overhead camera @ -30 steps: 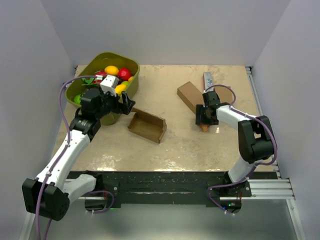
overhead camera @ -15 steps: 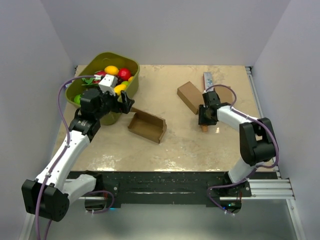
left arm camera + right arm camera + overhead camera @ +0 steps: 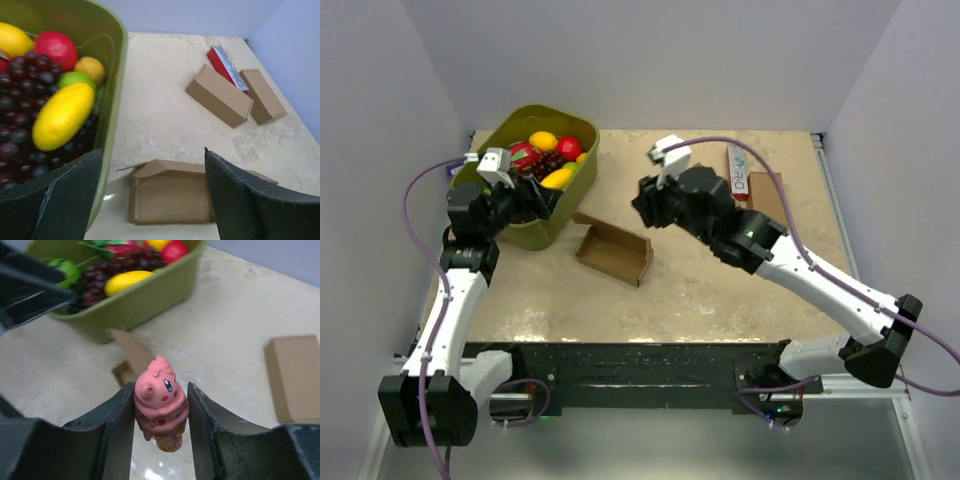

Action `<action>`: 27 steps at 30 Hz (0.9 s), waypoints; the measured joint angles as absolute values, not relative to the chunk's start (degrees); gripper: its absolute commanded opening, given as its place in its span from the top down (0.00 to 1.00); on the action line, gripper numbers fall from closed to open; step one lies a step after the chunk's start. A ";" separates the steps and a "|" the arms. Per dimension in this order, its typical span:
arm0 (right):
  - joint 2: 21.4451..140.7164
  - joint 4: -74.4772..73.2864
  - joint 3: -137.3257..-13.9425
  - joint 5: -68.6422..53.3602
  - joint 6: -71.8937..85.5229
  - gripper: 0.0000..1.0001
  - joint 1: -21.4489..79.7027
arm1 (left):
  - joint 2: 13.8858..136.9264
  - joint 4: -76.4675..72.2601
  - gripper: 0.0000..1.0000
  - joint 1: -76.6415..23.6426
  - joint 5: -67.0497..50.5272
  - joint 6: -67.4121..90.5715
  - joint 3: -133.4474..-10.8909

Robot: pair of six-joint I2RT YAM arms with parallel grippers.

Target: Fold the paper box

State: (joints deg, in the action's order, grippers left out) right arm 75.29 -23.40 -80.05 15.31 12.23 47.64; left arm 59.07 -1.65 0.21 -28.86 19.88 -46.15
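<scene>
Right arm swung way over from the far-right side to the middle of the table, while the left arm pulled back toward the tub, and the paper box (image 3: 615,252) didn't budge at all. It sat open on the table (image 3: 720,290), just beside the near corner of the green tub (image 3: 545,235) of fruit, with one flap sticking out toward the tub. The right gripper (image 3: 161,390) was clamped on a little pink ice-cream toy (image 3: 159,407), holding it upright between both fingers, up off the table and just to the far right of the box in the top view; from its wrist cam you could only see a bit of the box's flap peeking out behind the toy. The left gripper (image 3: 152,155) had its jaws spread wide with nothing in them, hanging over the tub's right edge. From its wrist cam, the box lay below and between the fingers, not touching either. Two plain brown boxes (image 3: 220,95) and a white-and-red carton (image 3: 227,62) sat well apart at the far right.
</scene>
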 measured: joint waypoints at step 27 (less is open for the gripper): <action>121.91 -33.15 -98.83 41.67 -0.54 0.91 71.20 | 53.98 1.06 0.12 3.01 -14.48 15.18 -46.13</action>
